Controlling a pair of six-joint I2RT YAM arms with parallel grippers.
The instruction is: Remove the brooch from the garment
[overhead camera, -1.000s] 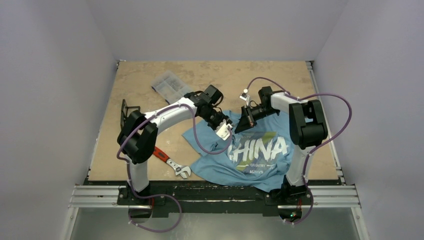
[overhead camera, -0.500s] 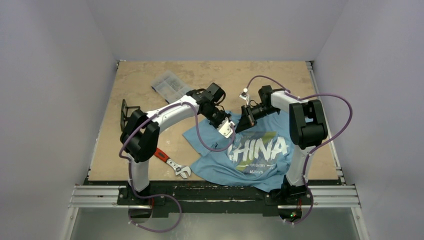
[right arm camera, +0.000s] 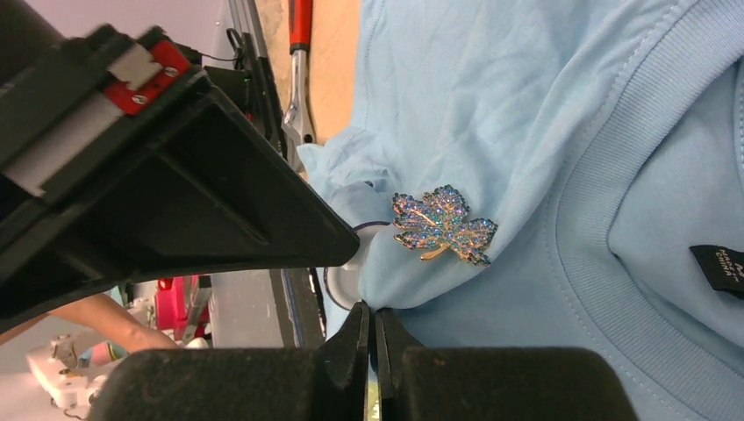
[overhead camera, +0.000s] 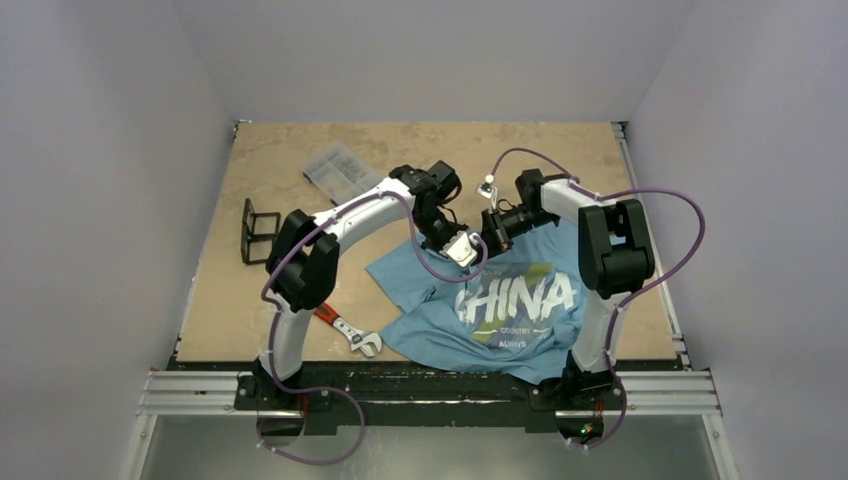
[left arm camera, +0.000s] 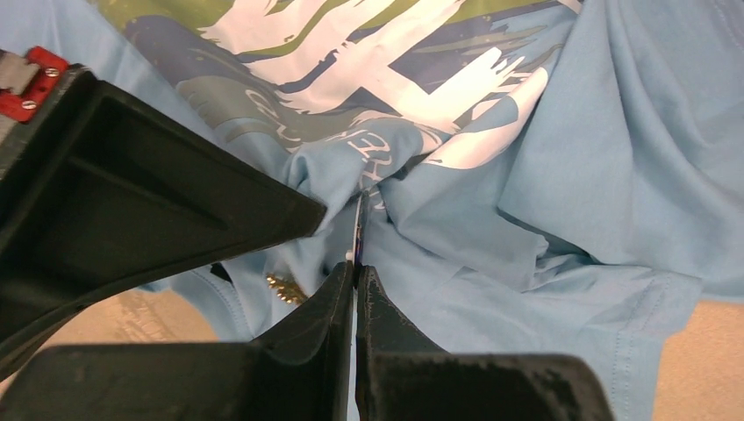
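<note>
- The shirt [overhead camera: 520, 300] is spread on the table [overhead camera: 300, 150], bunched at its far edge.
- A thin round disc is pinched in the left gripper [left arm camera: 354, 268], jaws pressed together.
- The leaf-shaped brooch [right arm camera: 444, 225] is pinned beside the collar [right arm camera: 579, 228].
- The right gripper [right arm camera: 370, 310] is closed, tips touching cloth just below the brooch; cloth between them cannot be confirmed.

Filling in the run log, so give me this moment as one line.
left gripper: shut on thin round disc | right gripper: shut on shirt by brooch | brooch: pinned on shirt
</note>
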